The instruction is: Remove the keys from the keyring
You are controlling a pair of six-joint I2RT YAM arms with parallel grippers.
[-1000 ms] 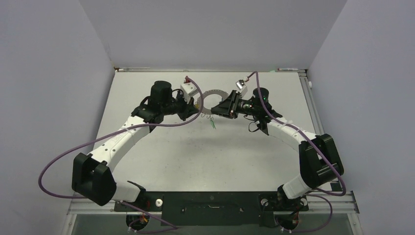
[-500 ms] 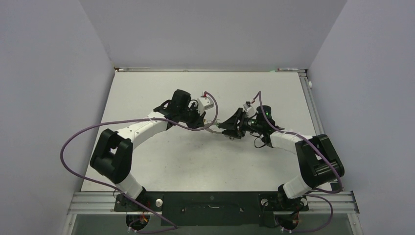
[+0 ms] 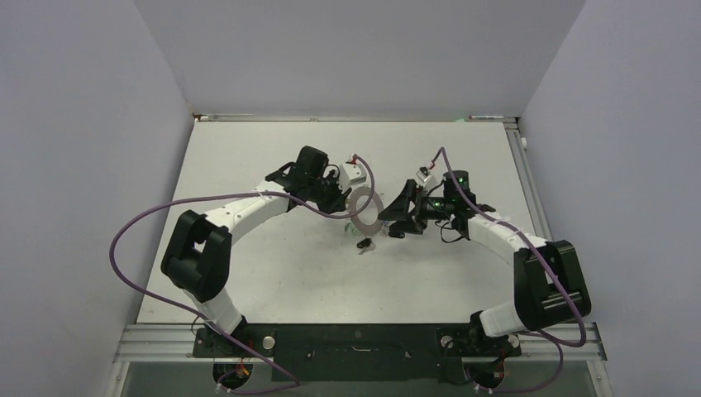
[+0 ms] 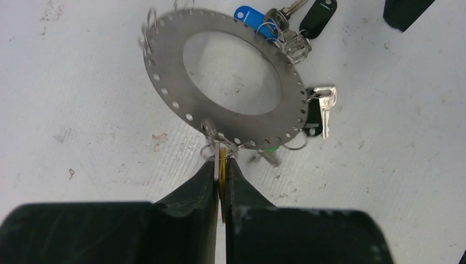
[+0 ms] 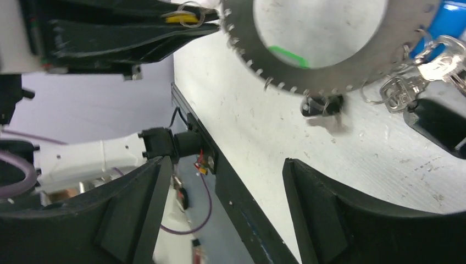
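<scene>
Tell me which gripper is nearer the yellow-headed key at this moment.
Left. The left gripper is shut on the yellow-headed key at the keyring rim. The right gripper is open on the keyring's opposite side, holding nothing and clear of that key.

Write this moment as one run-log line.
left pincer: shut on yellow key | right pincer: open, empty | keyring: other keys attached

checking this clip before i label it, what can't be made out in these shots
Top view: the tiny coloured-head metal keys below the flat grey perforated metal ring are too small to count.
Left wrist view: the yellow key head is mostly hidden between the shut left pincer fingers; a green head is blurred behind the ring.
Right wrist view: the frame's top edge cuts off the ring; a black key is blurred.
</scene>
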